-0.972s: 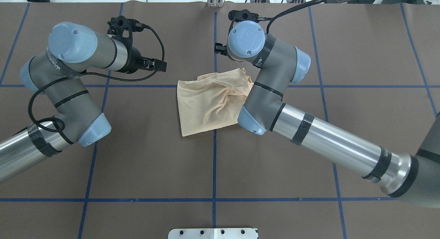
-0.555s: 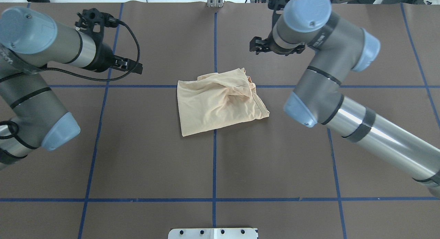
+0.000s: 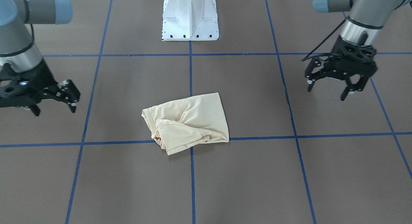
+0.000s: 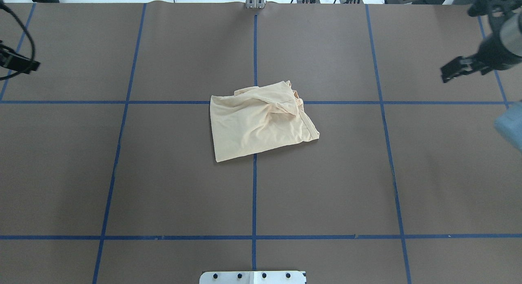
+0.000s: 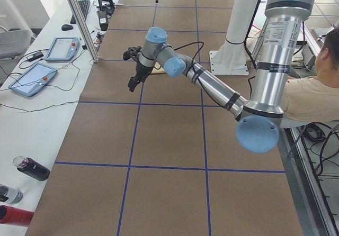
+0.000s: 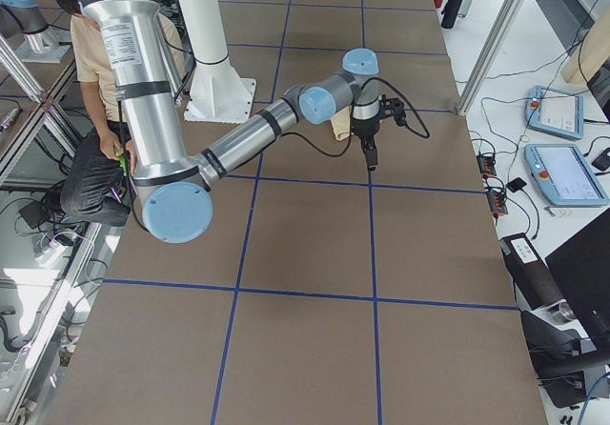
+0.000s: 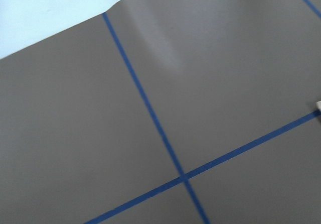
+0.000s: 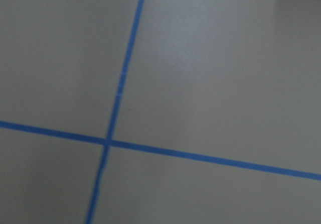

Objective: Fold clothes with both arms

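Two arms have drawn back to the sides, the left arm (image 3: pixel 359 26) and the right arm (image 3: pixel 17 56), both jaws spread and empty. The shirt (image 3: pixel 190 121) lies roughly folded in the middle of the table (image 3: pixel 257 185), so the folding seems finished.

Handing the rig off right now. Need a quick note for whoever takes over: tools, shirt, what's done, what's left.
Left tool: open, empty, hanging above the table out on its own side, clear of the shirt.
Right tool: open, empty, out on the opposite side, also clear.
The shirt lies mid-table across the centre blue tape line, folded into a compact packet. One end is bunched and rumpled, and no print shows.
Done: it looks folded down and released.
Left: probably only smoothing the bunched end, if a neater fold is wanted.
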Controlling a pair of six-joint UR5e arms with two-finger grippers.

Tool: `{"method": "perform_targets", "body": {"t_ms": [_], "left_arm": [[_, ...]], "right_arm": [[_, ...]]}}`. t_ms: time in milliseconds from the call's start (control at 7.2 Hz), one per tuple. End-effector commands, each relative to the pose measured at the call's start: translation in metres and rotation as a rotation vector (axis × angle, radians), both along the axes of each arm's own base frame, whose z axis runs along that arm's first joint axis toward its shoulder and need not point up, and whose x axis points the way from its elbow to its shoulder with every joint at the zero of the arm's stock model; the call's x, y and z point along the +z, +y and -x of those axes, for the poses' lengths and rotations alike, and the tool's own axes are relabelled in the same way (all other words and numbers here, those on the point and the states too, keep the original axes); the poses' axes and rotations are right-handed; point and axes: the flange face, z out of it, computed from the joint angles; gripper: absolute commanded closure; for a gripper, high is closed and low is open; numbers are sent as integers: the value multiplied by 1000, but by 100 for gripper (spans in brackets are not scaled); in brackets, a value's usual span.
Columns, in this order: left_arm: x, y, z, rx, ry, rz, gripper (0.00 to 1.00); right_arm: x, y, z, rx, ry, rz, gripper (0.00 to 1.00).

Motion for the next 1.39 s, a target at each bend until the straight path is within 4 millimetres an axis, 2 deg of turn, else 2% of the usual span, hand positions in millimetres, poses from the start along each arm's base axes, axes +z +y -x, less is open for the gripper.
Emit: {"method": "perform_targets", "body": {"t_ms": [0, 139, 278, 416, 555, 694, 833, 1111, 1249], "left_arm": [[76, 14, 127, 23, -93, -7, 0], [110, 29, 147, 11, -105, 43, 0], [144, 49, 149, 23, -113, 115, 0], [181, 52, 157, 13, -114, 189, 0], [199, 57, 188, -53, -105, 227, 0], [221, 65, 193, -59, -86, 281, 0], [235, 73, 186, -25, 4, 318, 0], [257, 104, 179, -1, 78, 382, 0], [266, 115, 178, 4, 75, 394, 0]], "right_arm": [[111, 55, -132, -114, -21, 7, 0], [159, 92, -174, -129, -20, 33, 0], [200, 138, -199, -115, -19, 98, 0], [218, 166, -212, -90, -24, 137, 0], [227, 169, -212, -91, -29, 162, 0], [246, 175, -209, -85, -81, 201, 0], [231, 159, -203, -87, -119, 154, 0], [201, 125, -175, -22, -131, 209, 0], [198, 122, -169, -35, -130, 196, 0]]}}
